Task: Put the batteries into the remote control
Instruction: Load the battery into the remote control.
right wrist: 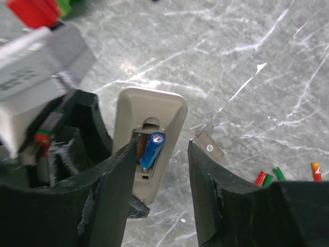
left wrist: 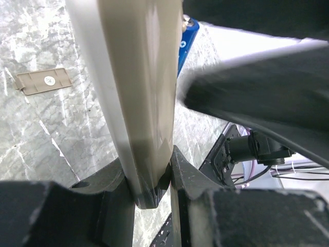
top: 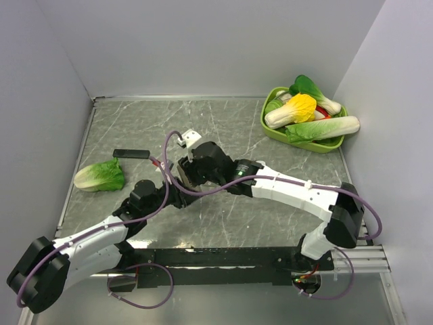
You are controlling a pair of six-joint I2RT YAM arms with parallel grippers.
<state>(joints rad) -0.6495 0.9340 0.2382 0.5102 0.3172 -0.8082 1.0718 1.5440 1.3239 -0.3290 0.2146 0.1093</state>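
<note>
The remote control [right wrist: 149, 116] is being held near the middle of the table [top: 230, 230]. The left gripper [left wrist: 149, 180] is clamping tight on its near end, so its long axis is standing up across that gripper's fingers. Its grey-beige back is facing the right wrist's camera, with the rounded end pointing away. The recess is lying open with a blue cell [right wrist: 152, 149] inside. From above, the two wrists are hiding the remote almost wholly.

The right gripper [right wrist: 162, 145] is standing wide, its fingers [right wrist: 205, 190] straddling the recess without closing on it. On the table just beyond, a small beige cover [left wrist: 43, 81] is lying flat. The other batteries [right wrist: 268, 180], in red, green and orange, are lying near it, partly cut off behind the right finger.

Farther off on the left, a flat black bar [top: 130, 154] and a lettuce leaf [top: 99, 176] are lying. In the far right corner a green basket [top: 265, 124] is holding toy vegetables [top: 301, 108], a yellow-hearted one among leafy greens.
</note>
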